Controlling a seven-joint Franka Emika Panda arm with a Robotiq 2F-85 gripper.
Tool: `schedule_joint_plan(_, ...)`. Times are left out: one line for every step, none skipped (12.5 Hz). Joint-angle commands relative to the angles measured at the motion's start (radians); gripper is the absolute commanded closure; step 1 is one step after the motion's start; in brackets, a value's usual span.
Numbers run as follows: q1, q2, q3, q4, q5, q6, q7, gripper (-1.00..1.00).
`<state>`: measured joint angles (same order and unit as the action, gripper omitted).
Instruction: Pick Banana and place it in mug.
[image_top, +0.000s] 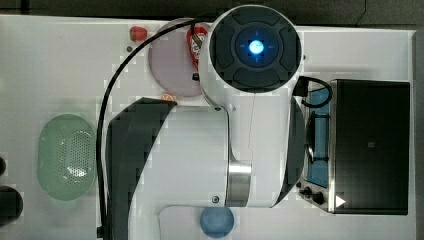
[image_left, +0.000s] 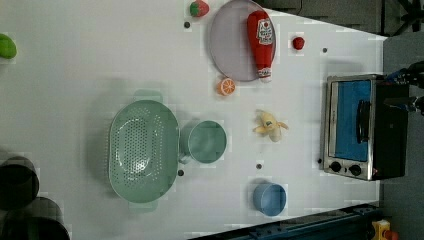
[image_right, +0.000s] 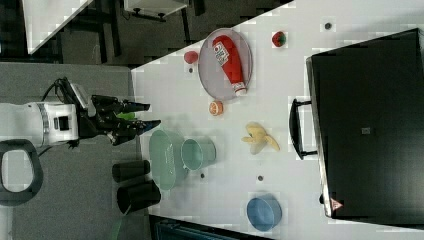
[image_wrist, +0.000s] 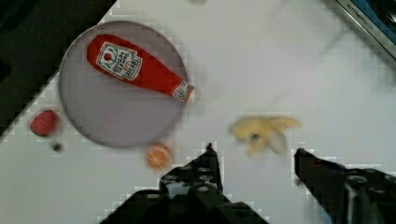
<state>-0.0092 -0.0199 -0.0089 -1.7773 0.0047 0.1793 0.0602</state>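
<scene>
- The jaws are wide apart and hold nothing. In the wrist view the gripper (image_wrist: 254, 151) hangs over the white table (image_wrist: 289, 60), with the banana (image_wrist: 264, 132) just past the two black fingers (image_wrist: 205, 168).
- In the right view the gripper (image_right: 147, 114) sits out past the table's edge, up in the air, near the green basket (image_right: 164, 157).
- The banana (image_left: 270, 125) lies flat on bare table. In the left view it is between the mug (image_left: 206, 142) and the little oven (image_left: 357, 127), touching neither.
- There is open white room all around the banana. The orange slice (image_left: 226, 86) and the blue cup (image_left: 269, 199) are both well apart from it.
- The mug is pale green and round and has nothing in it. It stands touching the basket (image_left: 143, 150) on the left view's left.
- A red ketchup bottle (image_left: 261, 42) lies on a round grey plate (image_left: 227, 45) near the table's edge. It has a white label, but the words are too small to read.
- A strawberry (image_left: 199, 8) sits right by the table's edge, beside the plate.
</scene>
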Motion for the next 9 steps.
schedule_joint_plan(0.009,-0.253,-0.047,-0.106,-0.019,-0.163,-0.023,-0.59)
schedule_joint_plan(0.009,-0.253,-0.047,-0.109,-0.019,-0.163,-0.023,-0.81)
schedule_joint_plan(0.009,-0.252,-0.046,-0.116,-0.019,-0.162,-0.023,-1.0)
schedule_joint_plan(0.01,-0.25,-0.046,-0.13,-0.019,-0.16,-0.023,-1.0)
schedule_joint_plan(0.01,-0.244,-0.045,-0.153,-0.019,-0.151,-0.023,-1.0)
schedule_joint_plan(0.01,-0.236,-0.045,-0.182,-0.019,-0.124,-0.023,-1.0)
schedule_joint_plan(0.01,-0.227,-0.045,-0.218,-0.019,-0.084,-0.024,-1.0)
schedule_joint_plan(0.01,-0.216,-0.045,-0.261,-0.019,-0.038,-0.026,-1.0)
schedule_joint_plan(0.01,-0.204,-0.045,-0.307,-0.019,0.016,-0.033,-1.0)
